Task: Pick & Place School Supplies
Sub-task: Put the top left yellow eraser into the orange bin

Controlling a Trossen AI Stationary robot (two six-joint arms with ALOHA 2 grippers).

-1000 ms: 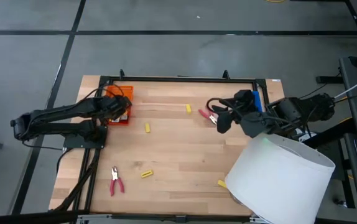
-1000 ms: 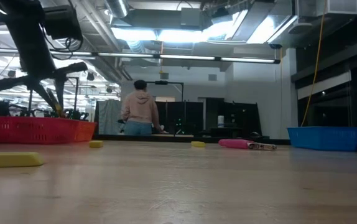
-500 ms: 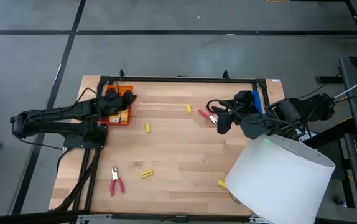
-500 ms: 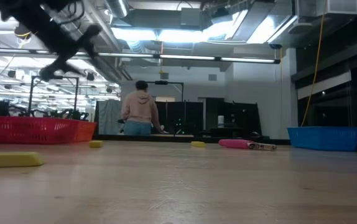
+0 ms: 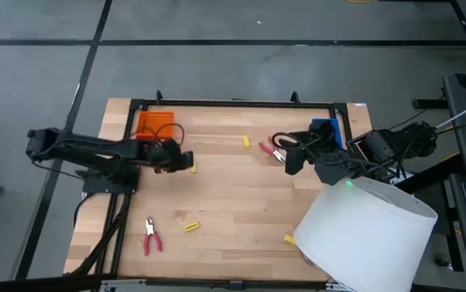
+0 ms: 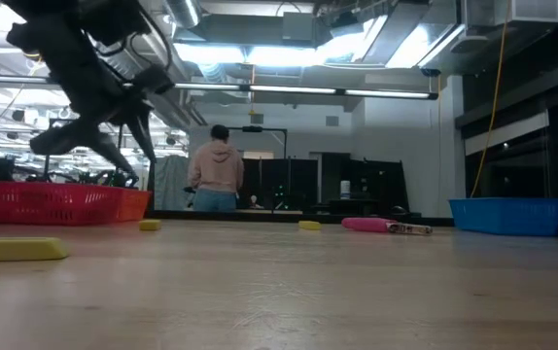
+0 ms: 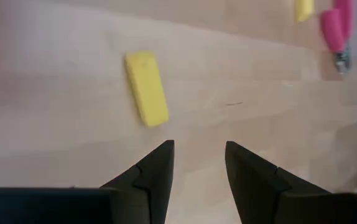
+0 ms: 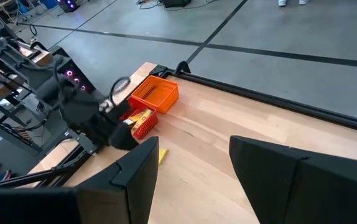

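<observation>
Left gripper [image 5: 183, 160]: I see it over bare wood right of the orange tray [image 5: 153, 123], fingers [image 7: 155, 171] parted narrowly, holding nothing.
Nearest yellow block [image 7: 146, 88]: flat, rounded, smooth, lying just ahead of my left fingers.
Right gripper [image 5: 286, 160]: I hold it by the pink-handled pliers [image 5: 270, 152], fingers spread wide, empty.
Around: blue tray [image 5: 327, 130] at far right; second pliers [image 5: 151, 235] and another block [image 5: 192, 226] near the front edge.
In the way: big white cylinder [image 5: 367, 231] covers the near-right corner.
Table [image 5: 233, 203]: pale wood planks.

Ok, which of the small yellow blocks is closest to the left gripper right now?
The yellow block right beside the left gripper, just past the orange tray. The blocks at the far centre, near centre and near right lie farther off.
</observation>
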